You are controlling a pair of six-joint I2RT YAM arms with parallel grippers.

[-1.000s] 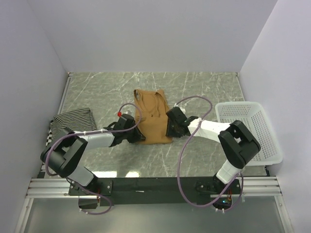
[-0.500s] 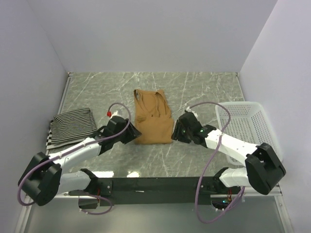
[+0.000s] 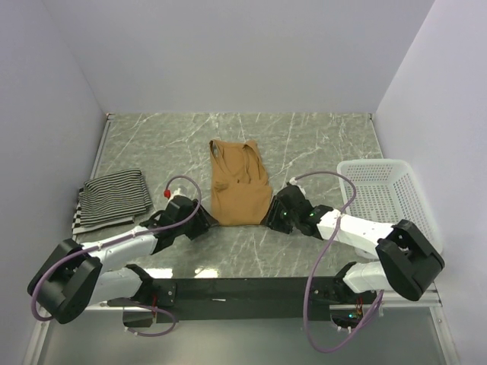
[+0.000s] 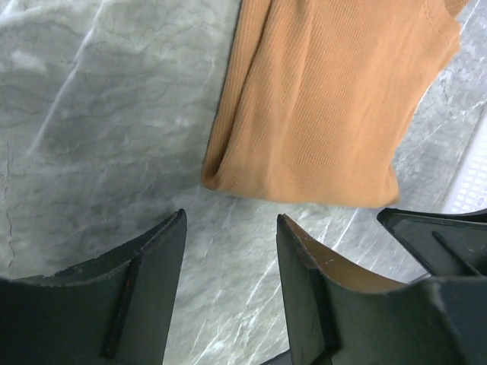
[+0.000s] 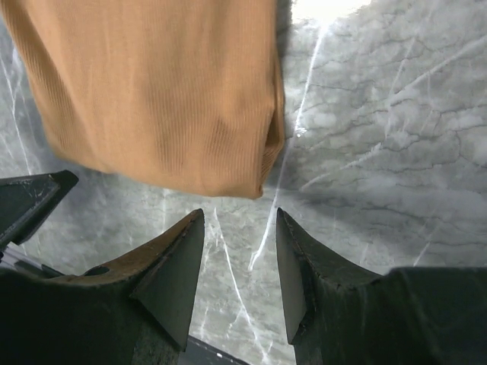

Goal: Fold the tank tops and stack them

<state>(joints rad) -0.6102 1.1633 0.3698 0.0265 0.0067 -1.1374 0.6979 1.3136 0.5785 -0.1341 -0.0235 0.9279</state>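
The tan-brown tank top (image 3: 240,186) lies folded lengthwise on the marble table, straps at the far end. It also shows in the left wrist view (image 4: 319,106) and the right wrist view (image 5: 160,91). My left gripper (image 3: 205,223) is open and empty just short of its near left corner (image 4: 230,222). My right gripper (image 3: 272,219) is open and empty just short of its near right corner (image 5: 240,217). A folded top with thin dark stripes (image 3: 114,196) lies at the left edge, on another striped cloth that peeks out below it. I cannot tell the two striped tops apart.
A white plastic mesh basket (image 3: 396,205) stands at the right edge. White walls close in the table on three sides. The arms' base rail (image 3: 243,289) runs along the near edge.
Both grippers have drawn back toward the near edge, off the tan top's near corners. The top's near hem now lies flat.
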